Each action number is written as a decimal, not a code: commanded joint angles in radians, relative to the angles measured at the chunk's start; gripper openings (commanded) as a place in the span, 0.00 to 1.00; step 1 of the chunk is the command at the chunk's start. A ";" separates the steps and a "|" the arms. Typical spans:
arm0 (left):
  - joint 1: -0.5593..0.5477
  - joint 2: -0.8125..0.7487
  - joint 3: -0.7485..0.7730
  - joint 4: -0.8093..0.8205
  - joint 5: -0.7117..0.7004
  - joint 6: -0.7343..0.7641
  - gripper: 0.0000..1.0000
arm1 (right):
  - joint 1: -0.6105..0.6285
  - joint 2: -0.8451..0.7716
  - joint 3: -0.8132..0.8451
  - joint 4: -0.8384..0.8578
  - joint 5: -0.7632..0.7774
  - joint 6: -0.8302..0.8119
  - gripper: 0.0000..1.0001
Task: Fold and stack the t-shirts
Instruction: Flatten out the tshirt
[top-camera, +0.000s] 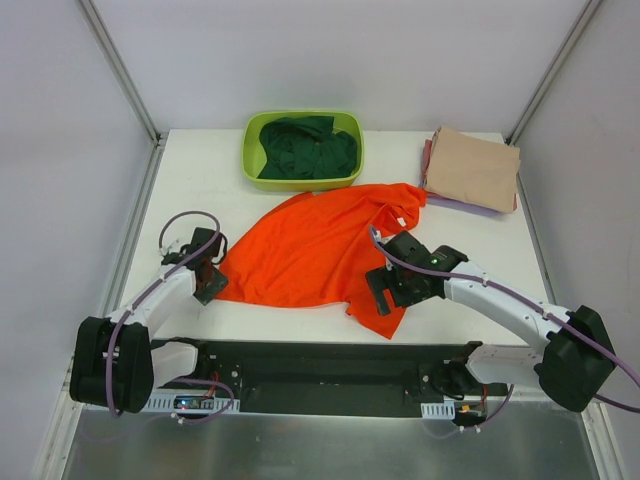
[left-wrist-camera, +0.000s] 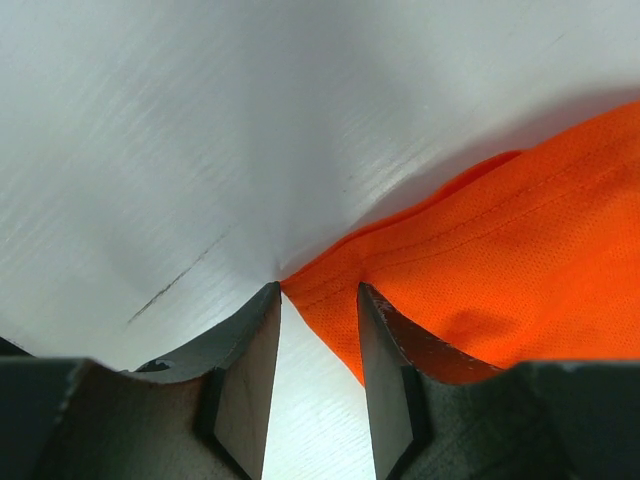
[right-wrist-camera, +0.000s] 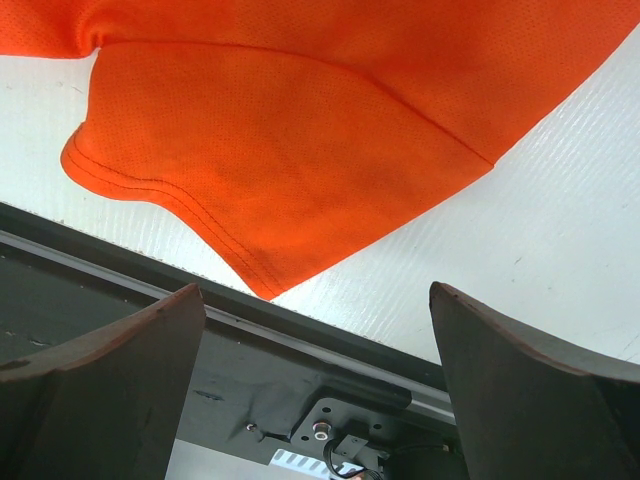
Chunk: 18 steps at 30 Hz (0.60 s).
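A bright orange t-shirt (top-camera: 320, 245) lies spread and rumpled on the middle of the white table. My left gripper (top-camera: 212, 283) is at its left corner. In the left wrist view the gripper (left-wrist-camera: 318, 290) is narrowly open, with the orange corner (left-wrist-camera: 480, 260) lying between the fingertips on the table. My right gripper (top-camera: 383, 290) hovers over the shirt's near right corner. In the right wrist view it (right-wrist-camera: 316, 290) is wide open and empty, with the orange cloth (right-wrist-camera: 290, 150) ahead of it. A dark green t-shirt (top-camera: 308, 148) lies in the tub. A tan folded t-shirt (top-camera: 472, 168) tops a stack with lilac (top-camera: 462, 204) and reddish (top-camera: 427, 160) edges showing.
The lime-green plastic tub (top-camera: 251, 160) stands at the back centre. The folded stack is at the back right corner. A black rail (right-wrist-camera: 330, 330) runs along the table's near edge (top-camera: 320, 355), just under my right gripper. Grey walls close in both sides.
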 joint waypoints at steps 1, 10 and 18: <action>0.009 0.037 -0.006 0.032 0.024 0.019 0.35 | 0.003 0.003 0.011 -0.013 0.000 -0.008 0.96; 0.009 0.146 -0.020 0.086 0.055 -0.012 0.16 | 0.005 -0.008 0.005 -0.011 -0.014 -0.013 0.96; 0.009 0.111 -0.043 0.112 0.064 -0.008 0.00 | 0.086 -0.028 -0.012 -0.009 -0.074 -0.041 0.98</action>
